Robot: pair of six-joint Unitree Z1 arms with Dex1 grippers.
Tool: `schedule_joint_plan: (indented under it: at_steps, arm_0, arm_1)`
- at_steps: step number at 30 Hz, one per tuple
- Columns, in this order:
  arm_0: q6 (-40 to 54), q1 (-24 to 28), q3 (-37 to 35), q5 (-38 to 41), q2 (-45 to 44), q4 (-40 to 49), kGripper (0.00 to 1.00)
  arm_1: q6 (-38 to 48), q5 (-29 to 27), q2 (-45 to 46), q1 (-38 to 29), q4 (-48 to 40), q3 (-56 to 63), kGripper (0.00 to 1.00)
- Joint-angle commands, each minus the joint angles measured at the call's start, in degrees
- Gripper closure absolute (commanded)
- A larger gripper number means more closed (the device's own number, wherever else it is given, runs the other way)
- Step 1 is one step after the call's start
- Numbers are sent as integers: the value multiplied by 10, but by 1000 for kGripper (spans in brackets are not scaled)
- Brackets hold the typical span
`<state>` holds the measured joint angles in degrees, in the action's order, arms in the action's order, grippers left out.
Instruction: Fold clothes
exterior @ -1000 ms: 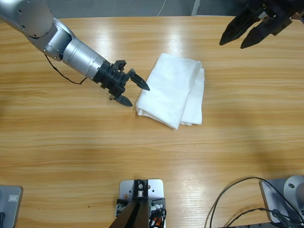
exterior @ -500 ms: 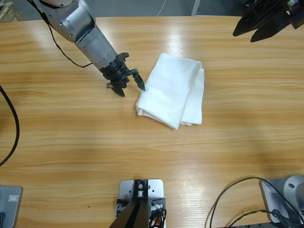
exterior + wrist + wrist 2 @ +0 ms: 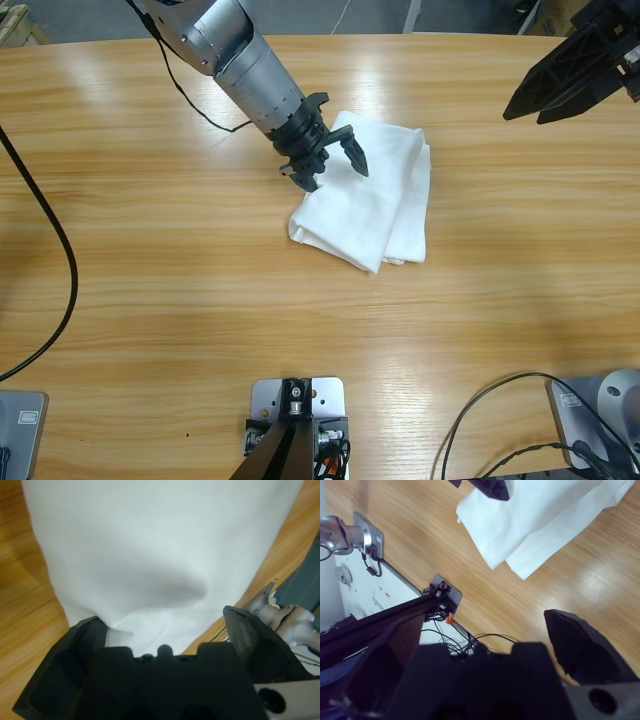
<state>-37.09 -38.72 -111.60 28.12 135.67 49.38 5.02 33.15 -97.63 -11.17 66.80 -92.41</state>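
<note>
The clothes are one white T-shirt (image 3: pixel 375 205), folded into a compact bundle at the middle of the table (image 3: pixel 150 320). My left gripper (image 3: pixel 335 172) comes in from the upper left and hovers over the bundle's upper left part, jaws open. In the left wrist view the white cloth (image 3: pixel 150 545) fills the space ahead of the open left gripper (image 3: pixel 162 625). My right gripper (image 3: pixel 528 115) hangs open at the upper right, well away from the shirt. Its wrist view looks down past the open right gripper (image 3: pixel 485 620) on the shirt (image 3: pixel 540 515) and the left gripper's jaw tips (image 3: pixel 485 486).
A black cable (image 3: pixel 50 250) from the left arm loops over the table's left side. More cables (image 3: pixel 480 430) lie at the bottom right. The table's far edge runs along the top of the high view.
My left arm swung right from beside the shirt's left edge to over its upper left part. The right gripper drifted right and slightly down. The shirt has not moved.
</note>
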Motion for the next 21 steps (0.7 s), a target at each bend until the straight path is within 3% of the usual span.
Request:
schedule_joint_plan:
  at_steps: [1, 6, 13, 21]
  arm_0:
    - [-12, -4, -10, -63, 21, 80, 46]
    - [11, -4, -21, -84, 12, 104, 41]
    - [24, -4, -142, -67, 101, 177, 41]
    - [20, -4, -214, -68, 143, 256, 55]
  arm_1:
    - [-13, 10, 18, -7, -6, 34, 0]
    - [-16, 14, 11, -7, -13, 37, 0]
    - [-24, 15, 19, -3, -12, 47, 0]
    - [-26, 17, 25, 2, -11, 47, 0]
